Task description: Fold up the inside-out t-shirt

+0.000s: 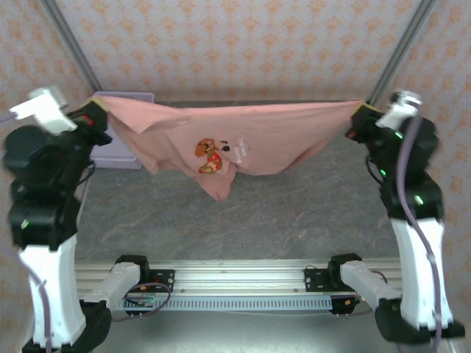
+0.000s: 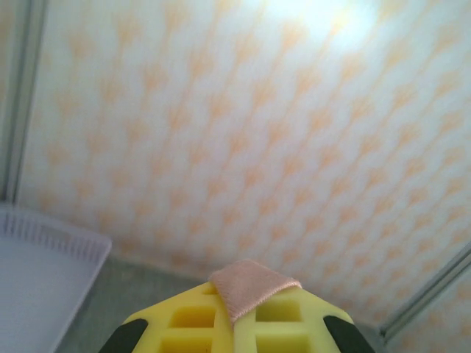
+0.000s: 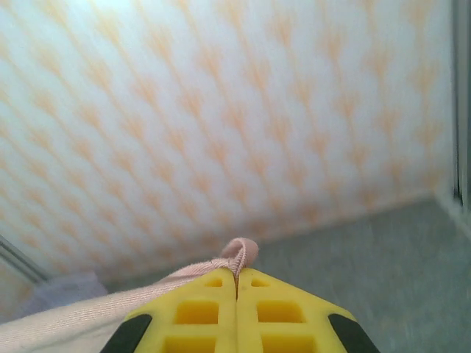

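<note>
Pink shirt [image 1: 257, 140] hangs between left gripper [image 1: 96, 112] at nine o'clock and right gripper [image 1: 358, 116] at three, both clamped on it; thin bites could slip under tension.

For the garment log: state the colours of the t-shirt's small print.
Orange, brown and white print on the salmon-pink cloth t-shirt; top external view.

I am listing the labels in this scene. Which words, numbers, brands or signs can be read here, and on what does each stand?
None can be read. The soft salmon-pink cloth t-shirt carries a small orange and brown print with pale marks beside it, too blurred to read.
</note>
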Robot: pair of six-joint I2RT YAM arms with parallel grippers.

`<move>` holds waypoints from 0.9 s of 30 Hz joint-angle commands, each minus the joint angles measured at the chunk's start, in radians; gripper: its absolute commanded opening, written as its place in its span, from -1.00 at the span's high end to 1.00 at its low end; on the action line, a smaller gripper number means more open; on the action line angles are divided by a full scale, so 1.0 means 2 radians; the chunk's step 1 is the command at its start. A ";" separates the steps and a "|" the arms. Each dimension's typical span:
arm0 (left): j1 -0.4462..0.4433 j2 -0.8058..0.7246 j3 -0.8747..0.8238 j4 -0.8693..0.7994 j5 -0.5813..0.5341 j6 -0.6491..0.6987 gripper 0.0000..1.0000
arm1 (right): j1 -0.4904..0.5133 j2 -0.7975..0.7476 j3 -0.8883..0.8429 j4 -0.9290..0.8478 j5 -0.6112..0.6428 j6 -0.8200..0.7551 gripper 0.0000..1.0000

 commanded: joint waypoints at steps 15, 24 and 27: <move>0.005 0.213 0.351 -0.108 -0.089 0.088 1.00 | -0.002 0.012 0.156 -0.070 0.081 -0.056 1.00; -0.003 0.436 0.310 -0.011 -0.065 0.059 1.00 | -0.002 0.243 0.061 0.107 0.146 -0.079 1.00; -0.011 0.602 0.449 -0.045 -0.069 0.063 0.96 | -0.003 0.382 0.117 0.133 0.176 -0.078 1.00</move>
